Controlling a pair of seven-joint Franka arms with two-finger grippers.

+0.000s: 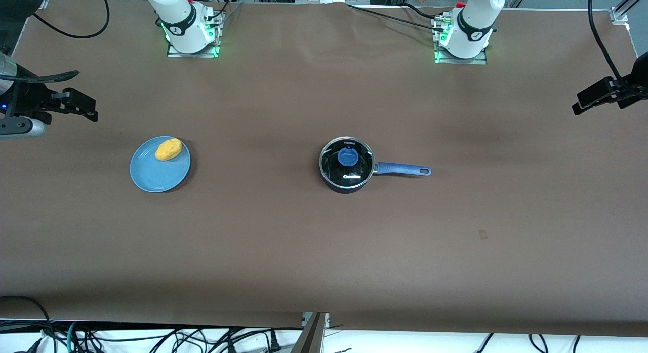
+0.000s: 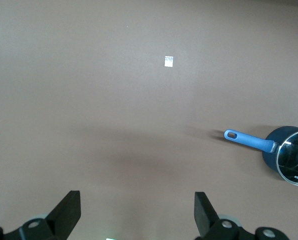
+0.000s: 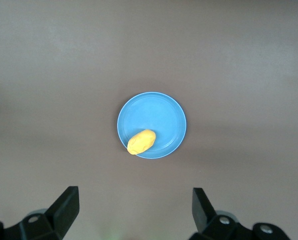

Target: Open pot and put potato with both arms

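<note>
1. Brown table point(image 1: 324, 251), nothing started: lidded pot point(image 1: 347, 164) mid-table, potato point(image 1: 168, 149) on blue plate point(image 1: 157, 178).
2. Right gripper point(image 3: 134, 212) spread, high above the potato.
3. Left gripper point(image 2: 137, 214) spread, pot off beside it; next it must reach the lid knob point(image 1: 347, 156).

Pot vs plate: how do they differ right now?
The pot is a deep black saucepan with a long blue handle; the plate is flat, blue and handleless. The pot is shut under its glass lid; the plate lies open, with the potato near its rim. The pot sits mid-table; the plate lies toward the right arm's end. Both are round, rest on the table and are untouched.
</note>
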